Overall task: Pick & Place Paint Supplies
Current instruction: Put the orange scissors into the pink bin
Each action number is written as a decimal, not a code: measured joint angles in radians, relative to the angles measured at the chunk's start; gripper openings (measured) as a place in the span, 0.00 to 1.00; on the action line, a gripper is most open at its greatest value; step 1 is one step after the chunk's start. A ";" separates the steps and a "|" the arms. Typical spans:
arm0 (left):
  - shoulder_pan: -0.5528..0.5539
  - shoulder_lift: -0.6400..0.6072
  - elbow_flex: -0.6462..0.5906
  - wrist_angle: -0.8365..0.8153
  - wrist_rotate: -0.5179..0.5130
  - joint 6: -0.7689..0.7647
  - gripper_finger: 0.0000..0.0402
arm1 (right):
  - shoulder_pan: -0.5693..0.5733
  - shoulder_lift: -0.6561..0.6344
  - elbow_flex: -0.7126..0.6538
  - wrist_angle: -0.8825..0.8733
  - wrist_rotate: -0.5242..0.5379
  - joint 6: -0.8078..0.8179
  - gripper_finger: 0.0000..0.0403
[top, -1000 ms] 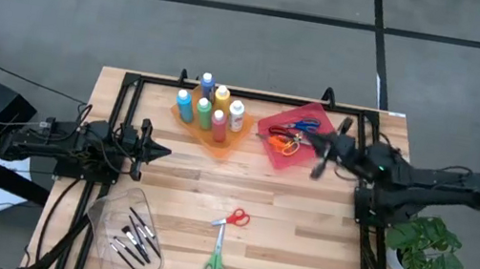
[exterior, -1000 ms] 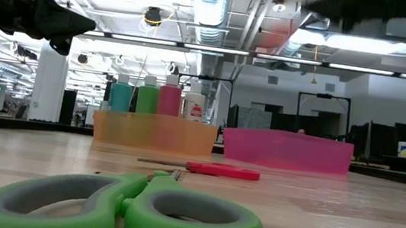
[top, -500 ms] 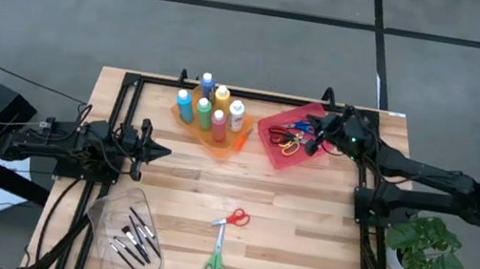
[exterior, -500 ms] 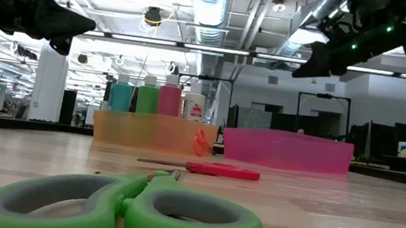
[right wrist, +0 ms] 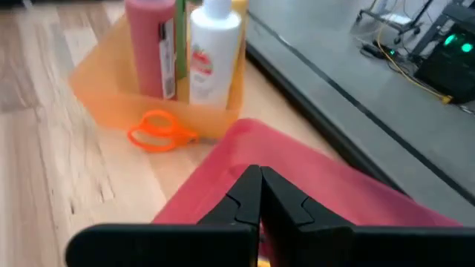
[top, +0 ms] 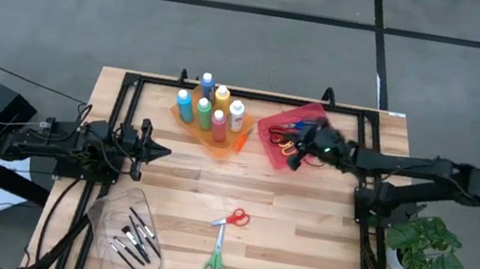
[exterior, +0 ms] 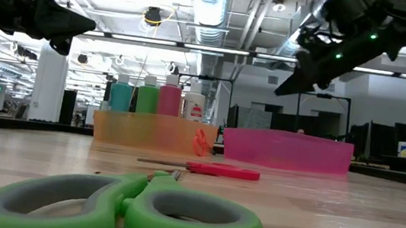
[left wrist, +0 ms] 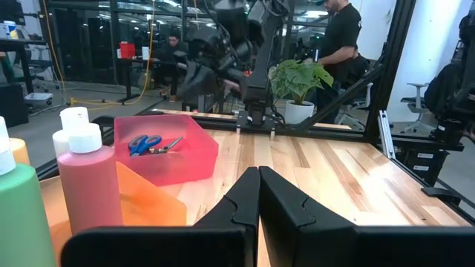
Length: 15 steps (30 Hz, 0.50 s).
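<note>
The table [top: 303, 222] is pale wood laid in narrow planks, smooth with a soft sheen that catches the ceiling lights in the low view. A matt black metal frame [top: 227, 93] edges it. The orange tray [exterior: 155, 133] and the red tray [exterior: 287, 151] are translucent plastic (light glows through their walls). The clear tray [top: 116, 216] is glossy see-through plastic. The paint bottles [left wrist: 85, 182] look like smooth plastic with paper labels. The green scissors [exterior: 123, 208] have matt, rubbery-looking handles; the red scissors [top: 234, 218] have glossy ones. The right gripper [right wrist: 256, 194] fingers are dull black plastic.
</note>
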<state>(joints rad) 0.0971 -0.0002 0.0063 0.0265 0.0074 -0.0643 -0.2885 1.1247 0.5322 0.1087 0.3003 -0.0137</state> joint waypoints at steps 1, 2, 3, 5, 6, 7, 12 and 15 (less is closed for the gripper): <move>0.000 0.000 0.000 0.000 0.000 0.000 0.00 | 0.028 0.034 0.013 -0.002 0.032 0.013 0.00; 0.000 0.000 0.000 0.000 0.000 0.000 0.00 | 0.057 0.070 0.029 -0.004 0.064 0.021 0.00; 0.000 0.000 0.000 0.000 0.000 0.000 0.00 | 0.088 0.110 0.048 -0.006 0.097 0.026 0.00; 0.000 0.000 0.000 0.000 0.000 0.000 0.00 | 0.146 0.188 0.099 -0.007 0.156 0.039 0.01; 0.000 0.000 0.000 0.000 0.000 0.000 0.00 | 0.172 0.228 0.131 -0.005 0.181 0.048 0.02; 0.000 0.000 0.000 0.000 0.000 0.000 0.00 | 0.197 0.266 0.161 -0.006 0.205 0.064 0.03; 0.000 0.000 0.000 0.000 0.000 0.000 0.00 | 0.284 0.448 0.320 -0.012 0.224 0.127 0.17; 0.000 0.000 0.000 0.000 0.000 0.000 0.00 | 0.312 0.552 0.407 -0.040 0.224 0.168 0.30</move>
<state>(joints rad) 0.0971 -0.0002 0.0061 0.0267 0.0071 -0.0647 0.0232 1.6765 0.9390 0.0686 0.5247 0.1542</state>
